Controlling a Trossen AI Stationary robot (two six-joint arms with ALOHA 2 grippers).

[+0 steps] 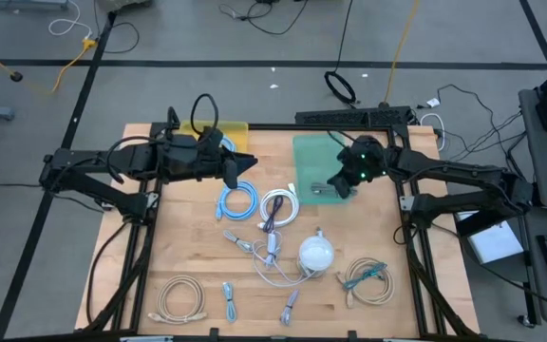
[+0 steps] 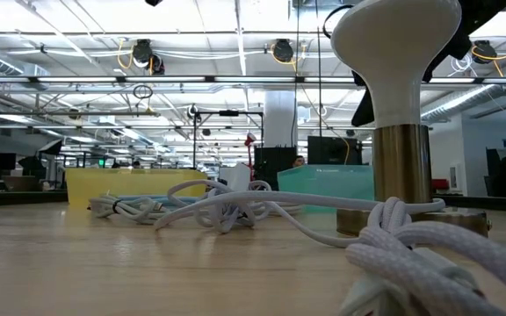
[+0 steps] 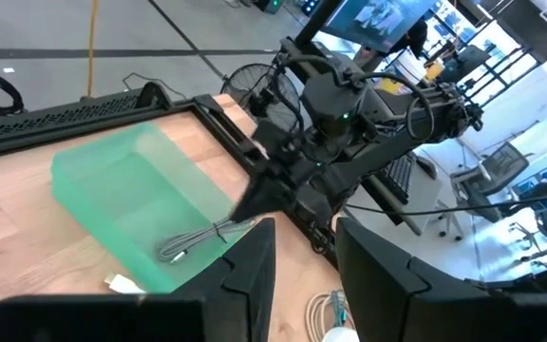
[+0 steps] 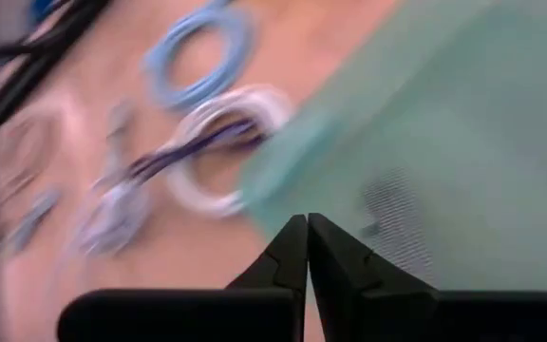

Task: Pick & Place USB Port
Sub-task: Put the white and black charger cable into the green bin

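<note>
A grey USB cable [image 1: 325, 189] lies in the green tray [image 1: 311, 152], near its near edge; the left wrist view shows the same cable [image 3: 196, 243] on the tray floor. My right gripper [image 1: 336, 187] hangs just above that cable with its fingers shut on nothing [image 4: 307, 249]. My left gripper [image 1: 247, 163] is open [image 3: 306, 275], held above the table left of the green tray and pointing toward it. More cables lie on the wood: a blue coil [image 1: 237, 201] and a white coil with purple leads [image 1: 278, 209].
A yellow tray [image 1: 224, 131] sits at the far edge behind my left arm. A white bulb-shaped object on a brass stem [image 1: 316, 253] stands mid-table among white cords. A beige coil [image 1: 180, 297], a teal-and-beige coil [image 1: 368, 281] and small adapters [image 1: 228, 302] lie near the near edge.
</note>
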